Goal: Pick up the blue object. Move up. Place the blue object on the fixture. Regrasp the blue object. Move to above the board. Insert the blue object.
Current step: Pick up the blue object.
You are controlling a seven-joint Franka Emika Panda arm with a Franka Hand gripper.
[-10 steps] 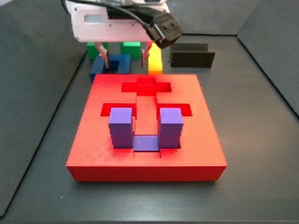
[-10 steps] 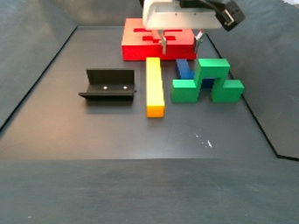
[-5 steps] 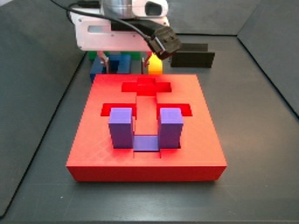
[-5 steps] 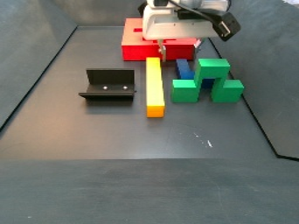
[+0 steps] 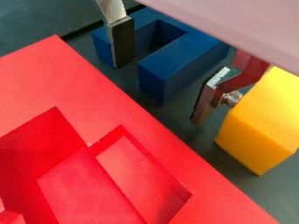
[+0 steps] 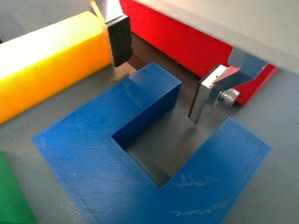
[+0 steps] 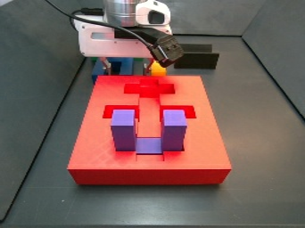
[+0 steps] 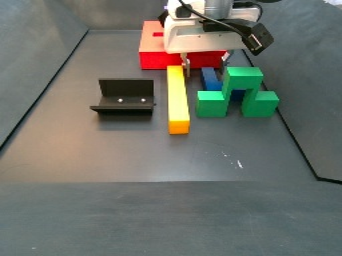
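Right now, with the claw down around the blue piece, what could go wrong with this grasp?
The claw is open, straddling one prong of the blue object.

1. The yellow bar lies close beside one finger; that finger could nudge it.
2. The board edge sits close behind, leaving little room to shift.

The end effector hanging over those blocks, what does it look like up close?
The end effector, low over the blue object, has a white boxy body with black cables looping over it. A black camera is mounted on its side. Its two fingers are flat silver plates with dark pads.
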